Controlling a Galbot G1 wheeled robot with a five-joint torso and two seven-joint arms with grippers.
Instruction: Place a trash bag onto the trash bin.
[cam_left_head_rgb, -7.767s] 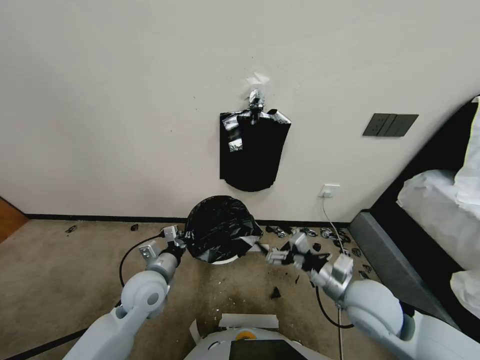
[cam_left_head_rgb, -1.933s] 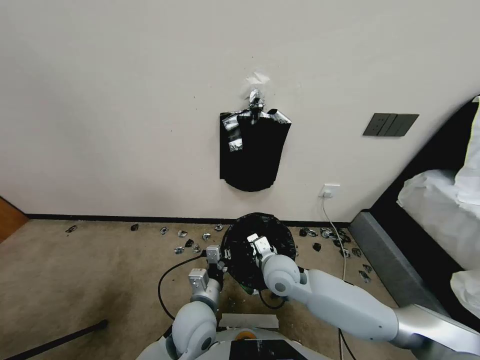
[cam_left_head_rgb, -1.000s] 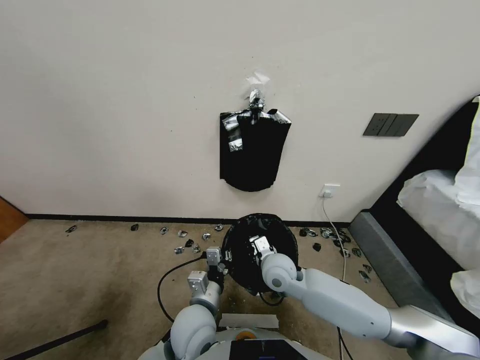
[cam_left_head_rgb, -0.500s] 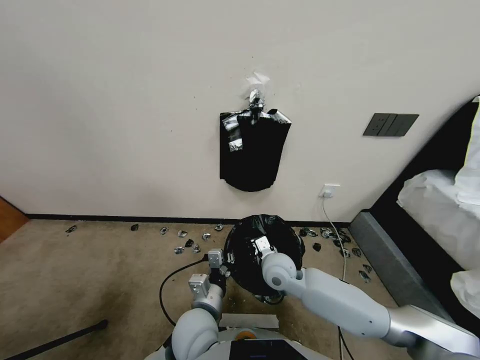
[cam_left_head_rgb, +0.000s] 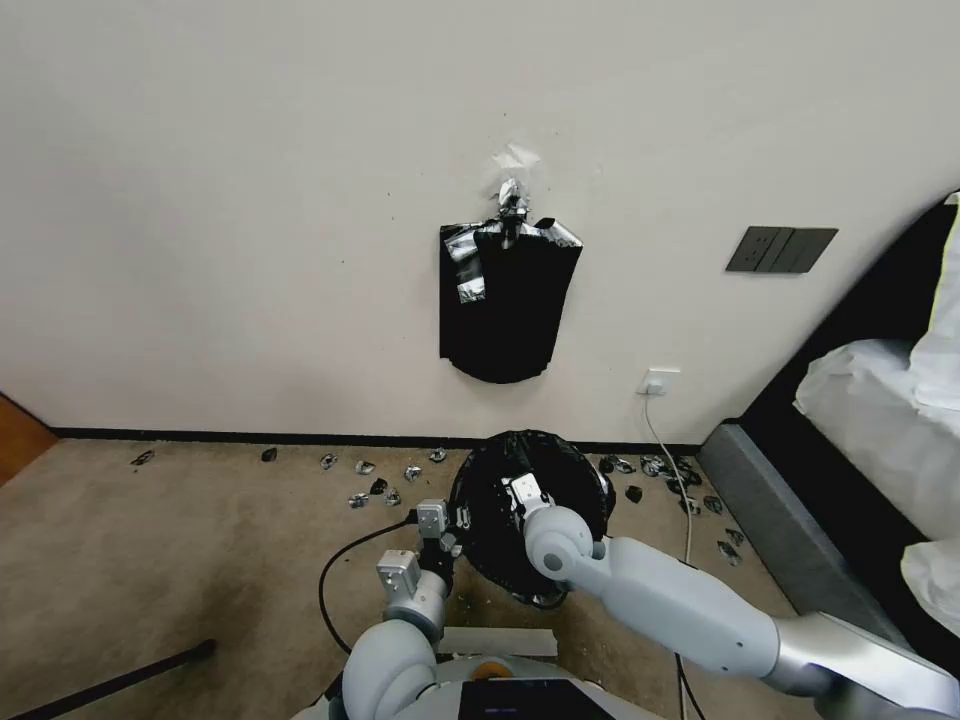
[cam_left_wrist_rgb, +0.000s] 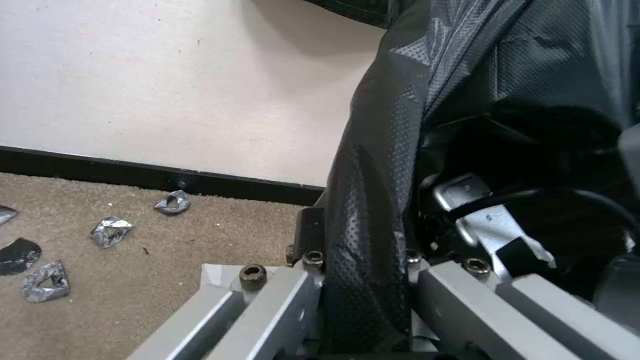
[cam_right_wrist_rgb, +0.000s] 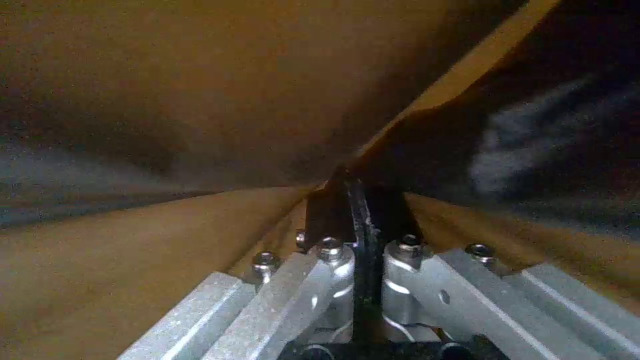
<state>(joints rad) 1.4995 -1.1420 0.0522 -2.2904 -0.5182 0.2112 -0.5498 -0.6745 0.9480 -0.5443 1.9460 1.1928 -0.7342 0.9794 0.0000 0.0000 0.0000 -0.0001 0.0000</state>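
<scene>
The trash bag (cam_left_head_rgb: 530, 510) sits on the floor close to the far wall, spread into a round black shape over the trash bin (cam_left_head_rgb: 540, 598), of which only a thin pale sliver shows at the right edge. The left gripper (cam_left_head_rgb: 452, 520) is at the bag's left rim; in the left wrist view its fingers (cam_left_wrist_rgb: 312, 260) are clamped on a fold of the black film (cam_left_wrist_rgb: 373, 210). The right gripper (cam_left_head_rgb: 512, 490) reaches down inside the bag's mouth, and in the right wrist view it (cam_right_wrist_rgb: 357, 220) is pinched tight on a thin edge of black film. A bundle of black bags (cam_left_head_rgb: 505, 305) hangs on the wall above. Small foil scraps (cam_left_head_rgb: 385, 490) lie along the carpet (cam_left_head_rgb: 180, 560) to the left.
</scene>
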